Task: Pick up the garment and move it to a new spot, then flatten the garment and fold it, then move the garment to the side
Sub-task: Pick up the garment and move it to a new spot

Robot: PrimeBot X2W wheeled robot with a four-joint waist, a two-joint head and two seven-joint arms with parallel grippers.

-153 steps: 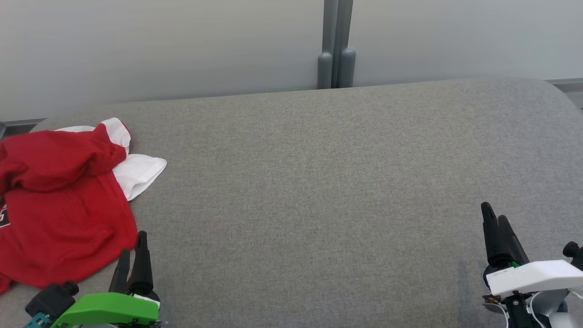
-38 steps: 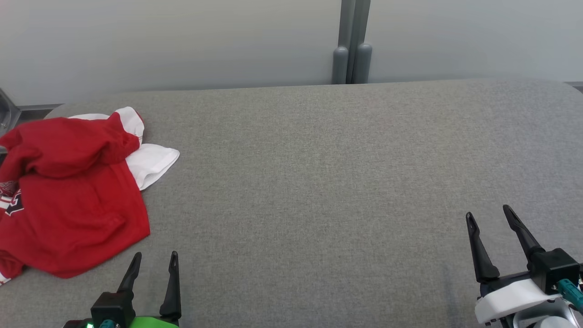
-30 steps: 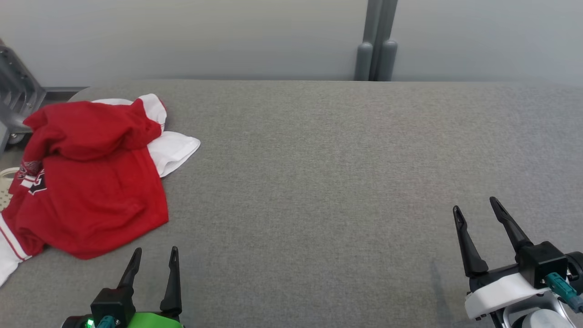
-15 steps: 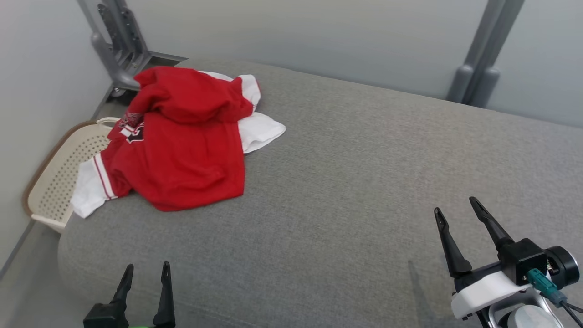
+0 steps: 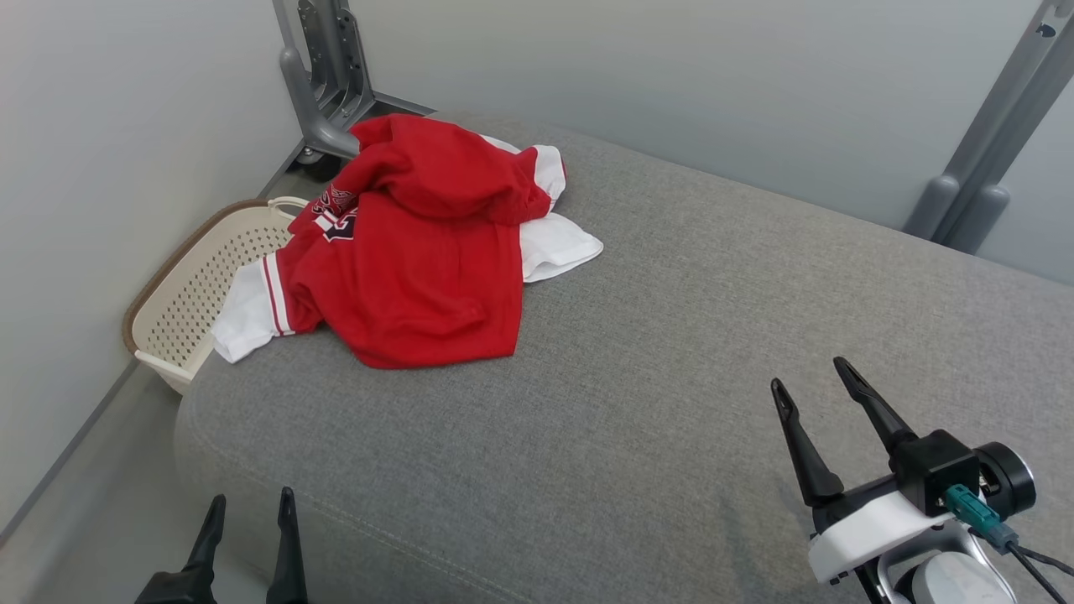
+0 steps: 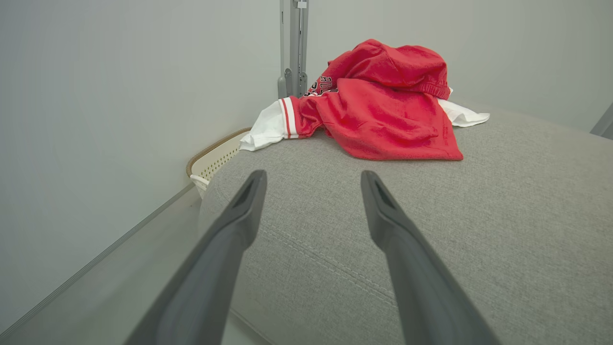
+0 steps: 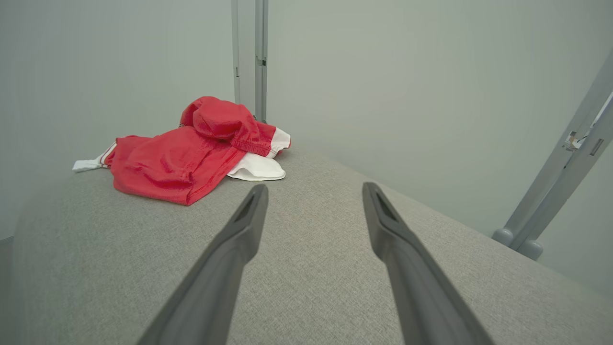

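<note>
- The left gripper and right gripper sit nearest, both spread wide, holding nothing.
- Ahead of them stretches bare grey cushion, room for a new spot.
- Farther off, the red-and-white garment lies crumpled at the cushion's far left corner, a white sleeve drooping over the edge above a basket.
- Judging by this, nothing is done: pickup, flattening, folding and setting aside all remain.

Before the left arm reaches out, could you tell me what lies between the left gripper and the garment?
Just bare grey cushion between the open left gripper and the garment, plain in the left wrist view.
</note>
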